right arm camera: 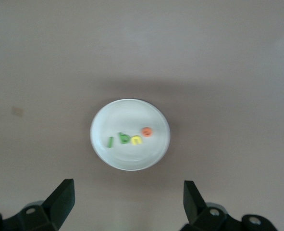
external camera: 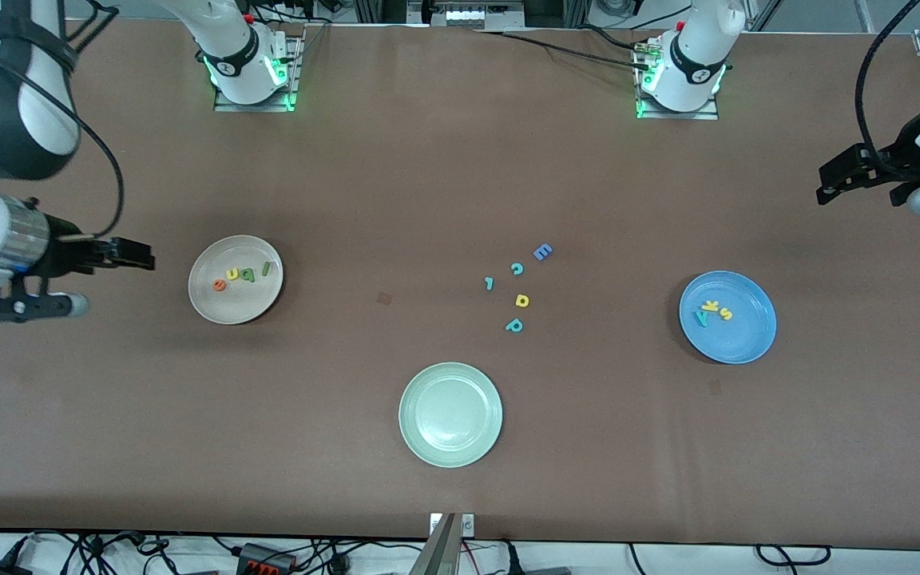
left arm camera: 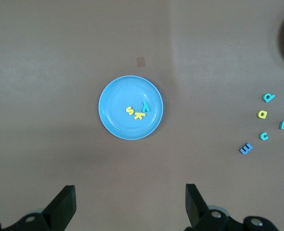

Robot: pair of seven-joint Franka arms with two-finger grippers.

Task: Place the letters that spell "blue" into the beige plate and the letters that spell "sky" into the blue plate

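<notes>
Presently the beige plate (external camera: 235, 279) sits on the brown surface (external camera: 460, 176) toward the right arm's end, and it holds the four letters of "blue" in a loose row: green l (external camera: 265, 268), green b (external camera: 248, 275), yellow u (external camera: 231, 274), orange-red e (external camera: 219, 284), all lying flat inside the rim. The right wrist view shows the same row in the plate's bowl. The blue plate (external camera: 727, 317) lies toward the left arm's end; in it are yellow s (external camera: 726, 314), yellow k (external camera: 711, 306) and teal y (external camera: 701, 319), bunched close, k touching or nearly touching its neighbours. Between the two plates, loose on the surface, is a scatter of spare letters: blue capital E (external camera: 542, 252) farthest from the front camera, teal c (external camera: 517, 268), a small teal piece (external camera: 489, 283), a yellow d-like letter (external camera: 521, 300), and teal p (external camera: 514, 325) nearest the camera. The pale green plate (external camera: 450, 414) lies nearer the camera than that scatter, with nothing seen in it. Right gripper (external camera: 136, 257) hangs up in the air just outside the beige plate's rim, at the right arm's end, jaws spread wide, carrying nothing. Left gripper (external camera: 831, 182) hangs over bare surface at the left arm's end, jaws likewise spread, carrying nothing.
</notes>
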